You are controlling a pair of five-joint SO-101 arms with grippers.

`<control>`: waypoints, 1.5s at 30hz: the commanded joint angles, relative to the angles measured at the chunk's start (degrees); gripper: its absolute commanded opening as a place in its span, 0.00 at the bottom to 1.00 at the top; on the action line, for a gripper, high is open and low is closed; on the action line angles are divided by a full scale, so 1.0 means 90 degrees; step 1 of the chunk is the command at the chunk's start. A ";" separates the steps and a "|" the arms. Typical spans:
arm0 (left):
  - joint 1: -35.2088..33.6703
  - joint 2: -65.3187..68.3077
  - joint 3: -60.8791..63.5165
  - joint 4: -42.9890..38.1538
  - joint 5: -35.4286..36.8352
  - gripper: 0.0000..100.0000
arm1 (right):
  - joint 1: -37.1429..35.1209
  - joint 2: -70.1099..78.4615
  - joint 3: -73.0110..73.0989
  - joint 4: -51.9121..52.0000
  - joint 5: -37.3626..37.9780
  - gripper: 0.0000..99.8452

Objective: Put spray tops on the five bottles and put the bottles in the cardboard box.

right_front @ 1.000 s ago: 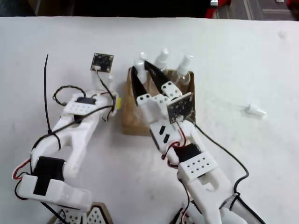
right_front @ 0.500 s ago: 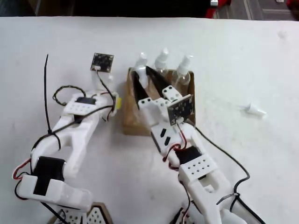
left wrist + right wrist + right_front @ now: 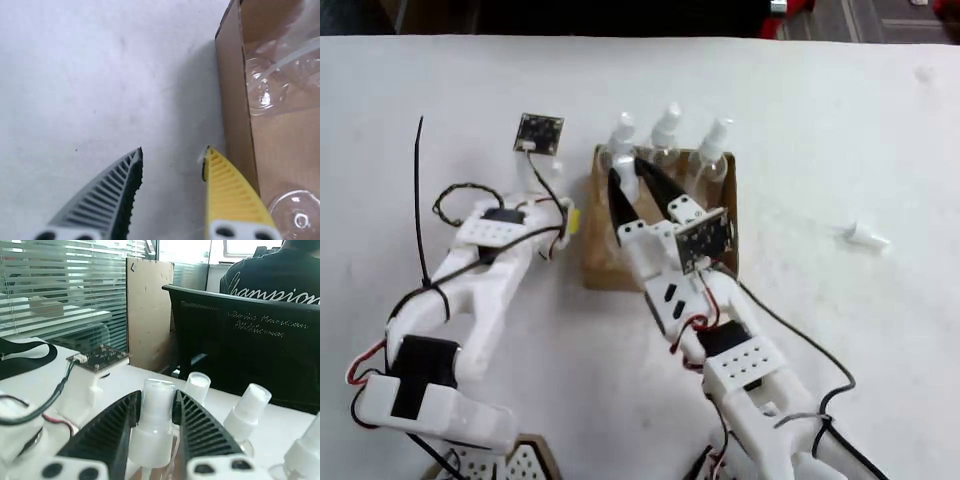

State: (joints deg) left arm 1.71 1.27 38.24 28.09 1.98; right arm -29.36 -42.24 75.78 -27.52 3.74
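Observation:
The cardboard box (image 3: pixel 602 255) lies mid-table with clear bottles (image 3: pixel 716 148) standing in it, white spray tops up. My right gripper (image 3: pixel 626 168) is over the box's far left corner, its black fingers (image 3: pixel 117 427) pressed on either side of one bottle's spray top (image 3: pixel 157 407). Three more topped bottles (image 3: pixel 247 410) stand just beyond. My left gripper (image 3: pixel 172 151) is open low over the table, its yellow finger (image 3: pixel 225 185) next to the box's outer wall (image 3: pixel 235 115). Clear bottle bases (image 3: pixel 262 90) show inside the box.
A loose white spray top (image 3: pixel 865 236) lies on the table to the right of the box. The left arm's camera board (image 3: pixel 538 132) stands just left of the box. A cardboard piece (image 3: pixel 535 448) shows beyond the table's far edge.
My right gripper's fingers have narrowed around the leftmost bottle's spray top, and the wrist has drawn back slightly toward the near side. The left arm has kept still.

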 commanded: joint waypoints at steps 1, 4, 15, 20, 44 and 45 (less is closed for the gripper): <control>0.0044 -0.0044 -0.0400 -0.0166 -0.0059 0.19 | 0.0024 -0.0054 0.0049 -0.0171 -0.0020 0.02; 0.0044 -0.0044 -0.0400 -0.0166 -0.0059 0.19 | 0.0063 -0.0054 0.0098 -0.0171 -0.0039 0.02; 0.0044 -0.0044 -0.0400 -0.0166 -0.0059 0.19 | 0.0024 -0.0063 0.0293 -0.0171 -0.0049 0.02; 0.0044 -0.0044 -0.0400 -0.0166 -0.0059 0.19 | 0.0024 -0.0063 0.0293 -0.0161 -0.0059 0.02; 0.0044 -0.0044 -0.0400 -0.0166 -0.0059 0.19 | 0.0005 -0.0904 0.0674 -0.0132 -0.0068 0.16; 0.0044 -0.0044 -0.0400 -0.0166 -0.0059 0.19 | 0.0005 -0.1118 0.0791 -0.0132 -0.0068 0.16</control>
State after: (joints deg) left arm 1.71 1.27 38.24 28.09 1.98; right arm -29.36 -45.85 81.23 -27.52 3.74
